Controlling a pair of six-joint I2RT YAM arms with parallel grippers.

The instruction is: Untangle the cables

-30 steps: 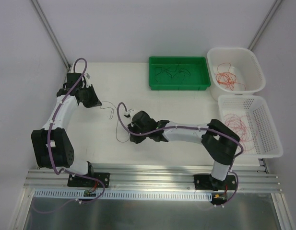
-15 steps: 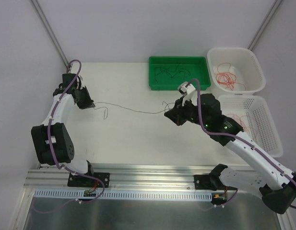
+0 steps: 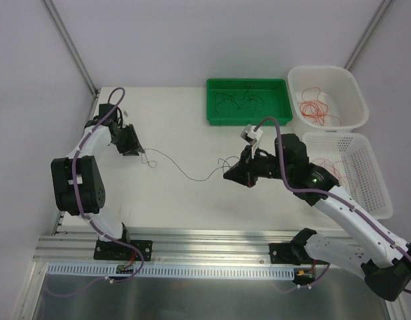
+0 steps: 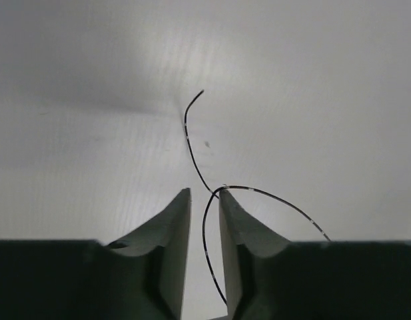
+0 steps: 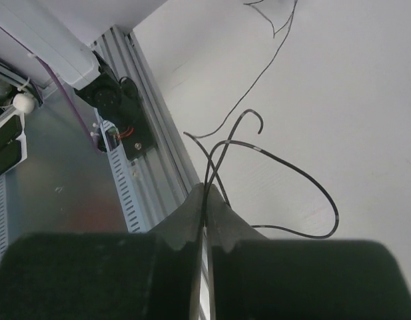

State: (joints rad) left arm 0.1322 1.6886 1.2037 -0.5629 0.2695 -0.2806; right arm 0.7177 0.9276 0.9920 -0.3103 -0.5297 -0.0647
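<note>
A thin black cable (image 3: 192, 177) lies slack on the white table between my two grippers. My left gripper (image 3: 135, 148) is at its left end. In the left wrist view the jaws (image 4: 205, 193) stand a narrow gap apart, and the cable (image 4: 186, 133) runs loose through that gap. My right gripper (image 3: 230, 176) is shut on the cable's right end. In the right wrist view (image 5: 205, 188) the cable (image 5: 258, 148) curls out from the fingertips in a loop above the table.
A green tray (image 3: 248, 122) at the back holds more black cables (image 3: 238, 100). A white basket (image 3: 325, 69) at the back right and another (image 3: 345, 215) at the right edge hold red cables (image 3: 315, 110). The metal rail (image 5: 135, 173) runs along the near edge.
The black cable was stretched taut between the grippers and now sags. My right gripper has moved a little left and nearer. My left gripper has shifted right, and its jaws no longer pull on the cable.
</note>
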